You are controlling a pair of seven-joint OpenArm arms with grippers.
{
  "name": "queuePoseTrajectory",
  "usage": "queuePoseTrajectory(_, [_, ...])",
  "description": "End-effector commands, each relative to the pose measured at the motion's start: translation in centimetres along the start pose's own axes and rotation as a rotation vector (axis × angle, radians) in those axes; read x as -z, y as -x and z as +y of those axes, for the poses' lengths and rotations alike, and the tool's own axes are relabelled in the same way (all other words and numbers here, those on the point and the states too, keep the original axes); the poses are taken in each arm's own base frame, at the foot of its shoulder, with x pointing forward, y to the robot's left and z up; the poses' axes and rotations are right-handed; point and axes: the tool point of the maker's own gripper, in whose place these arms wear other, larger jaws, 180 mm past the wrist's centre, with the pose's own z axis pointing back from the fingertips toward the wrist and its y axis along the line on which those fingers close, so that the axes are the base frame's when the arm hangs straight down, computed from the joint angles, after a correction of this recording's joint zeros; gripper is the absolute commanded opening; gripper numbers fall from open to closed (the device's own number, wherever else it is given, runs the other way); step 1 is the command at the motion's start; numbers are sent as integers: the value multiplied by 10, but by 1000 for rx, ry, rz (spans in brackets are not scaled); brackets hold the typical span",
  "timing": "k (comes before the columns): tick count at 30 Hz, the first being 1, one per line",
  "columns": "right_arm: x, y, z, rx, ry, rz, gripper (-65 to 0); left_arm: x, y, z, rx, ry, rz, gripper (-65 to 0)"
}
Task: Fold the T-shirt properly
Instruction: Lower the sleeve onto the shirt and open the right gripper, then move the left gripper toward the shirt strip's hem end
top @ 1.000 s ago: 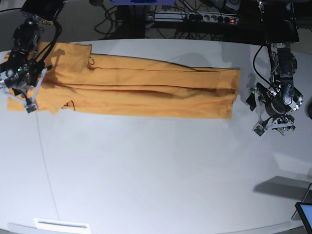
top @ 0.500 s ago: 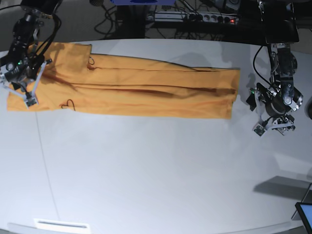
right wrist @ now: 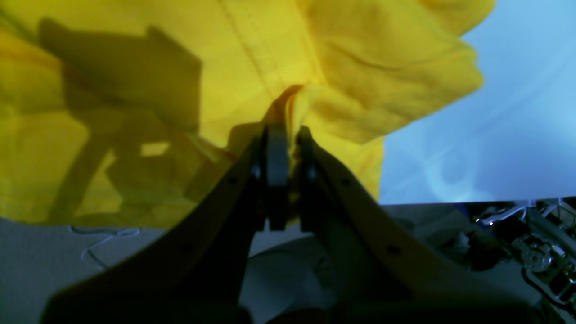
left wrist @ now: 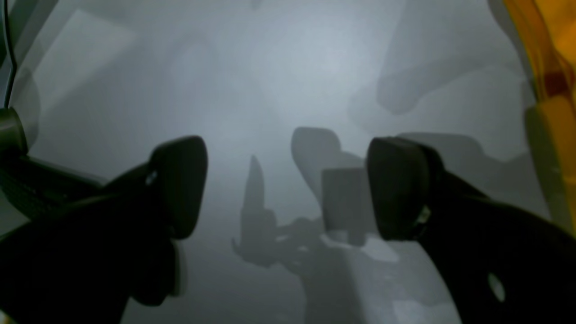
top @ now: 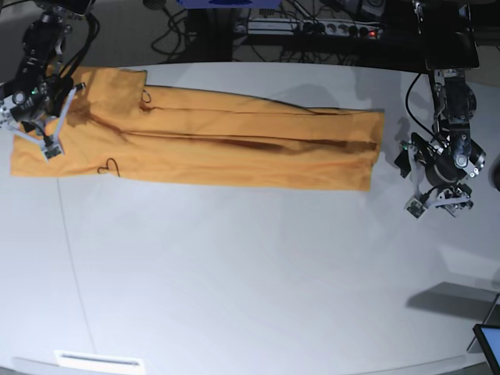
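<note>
We find the T-shirt [top: 234, 148] folded lengthwise along the counter's far edge, right fingers [right wrist: 288, 148] clamping cloth, left fingers [left wrist: 288, 189] spread empty; crosswise folds remain.

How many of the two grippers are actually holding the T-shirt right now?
1. The right gripper is shut on a fold of the T-shirt at its sleeve end. The left gripper is open over the bare table, beside the shirt's other end.

A wide white table [top: 250, 281] filled most of the frame, a white label strip [top: 99, 361] near its front edge. Behind it, a power strip [top: 312, 28] sat among tangled dark cables [top: 183, 35], while a screen's corner [top: 489, 344] showed at lower right.
</note>
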Motion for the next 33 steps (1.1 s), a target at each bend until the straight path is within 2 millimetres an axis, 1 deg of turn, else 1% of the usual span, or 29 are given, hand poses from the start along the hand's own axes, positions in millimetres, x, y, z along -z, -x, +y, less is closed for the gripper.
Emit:
queuePoseTrajectory(1, [-3, -1, -7, 1, 22, -3, -649, -6, -5, 17, 2, -45, -15, -106])
queuePoseTrajectory(6, [-2, 2, -1, 2, 7, 1, -643, -6, -4, 16, 3, -42, -13, -106])
queuePoseTrajectory(8, [-1, 4, 1, 1, 4, 6, -599, -6, -4, 16, 3, -42, -13, -106])
queuePoseTrajectory(11, [-1, 6, 3, 0, 0, 9, -496, -6, -4, 16, 3, -43, -14, -106])
queuePoseTrajectory(13, [0, 10, 4, -2, -3, 18, -448, -6, -4, 16, 3, -43, -14, -106])
queuePoseTrajectory(19, [-1, 10, 1, -6, 8, 17, -435, -6, -4, 17, 2, -44, -14, -106])
queuePoseTrajectory(24, [-1, 15, -2, -9, 14, 27, -424, -6, -4, 17, 2, -44, -14, -106])
queuePoseTrajectory(25, [-2, 15, -3, -11, 19, 28, -402, -6, -5, 17, 2, -45, -15, -106])
queuePoseTrajectory(27, [-1, 16, -4, -10, 18, 30, -325, -6, -5, 17, 2, -45, -15, -106])
queuePoseTrajectory(29, [-1, 19, -4, -11, 20, 36, -216, -6, -5, 17, 2, -45, -15, -106])
queuePoseTrajectory(32, [-2, 21, -7, -18, 29, 41, -91, -6, -5, 17, 2, -45, -15, -106])
queuePoseTrajectory(33, [-2, 22, -10, -21, 36, 43, -64, -6, -5, 17, 2, -45, -15, -106])
